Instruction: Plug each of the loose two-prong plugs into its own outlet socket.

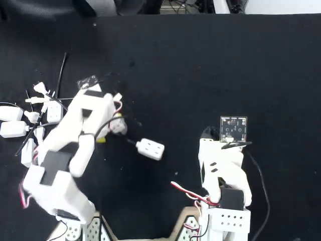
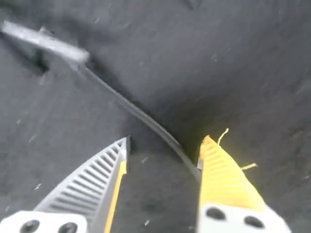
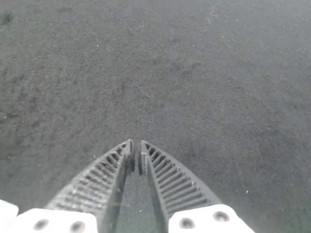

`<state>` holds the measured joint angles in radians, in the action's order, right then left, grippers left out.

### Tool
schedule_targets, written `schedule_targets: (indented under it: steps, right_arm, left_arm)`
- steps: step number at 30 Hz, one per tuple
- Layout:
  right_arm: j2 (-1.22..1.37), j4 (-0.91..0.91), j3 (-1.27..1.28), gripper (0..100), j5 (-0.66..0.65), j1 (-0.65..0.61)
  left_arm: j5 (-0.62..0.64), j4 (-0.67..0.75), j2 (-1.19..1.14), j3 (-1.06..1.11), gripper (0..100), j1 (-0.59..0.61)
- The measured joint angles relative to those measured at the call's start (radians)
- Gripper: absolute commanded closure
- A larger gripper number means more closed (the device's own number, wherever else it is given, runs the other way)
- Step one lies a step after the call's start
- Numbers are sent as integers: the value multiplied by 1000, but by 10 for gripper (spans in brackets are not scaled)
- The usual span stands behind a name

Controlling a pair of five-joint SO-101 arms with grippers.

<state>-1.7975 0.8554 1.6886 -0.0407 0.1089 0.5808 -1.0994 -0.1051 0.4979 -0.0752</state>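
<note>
Black surface [image 1: 210, 65] under everything. Left arm [image 1: 75, 140] stretched out over it, left pincer [image 2: 166, 145] spread wide, nothing held. Thin black cable [image 2: 138, 112] crosses gap between its fingers, nearer yellow one. Right arm [image 1: 220, 165] parked, right pincer [image 3: 136, 150] pinched together on nothing. Heap of loose white plugs [image 1: 25, 123] sits off to the left of left arm, close beside it. White outlet block [image 1: 150, 149] lies near, just past left pincer tips. My read: early stage, going for cord, no plug seated yet. Next move imo: clamp cable, or fetch plug and line prongs up with slots.
</note>
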Motion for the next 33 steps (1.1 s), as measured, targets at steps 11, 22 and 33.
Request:
schedule_targets:
  steps: [11, 22, 33]
  right_arm:
    - [0, 0, 0, 986, 0, 0]
    - [0, -37, 0, 986, 0, 57]
    - [0, -43, 0, 985, 0, 58]
  left_arm:
    - [-236, 196, 322, 278, 765, 29]
    - [-816, 206, 427, 384, 761, -209]
    - [-738, 511, 414, 460, 761, -287]
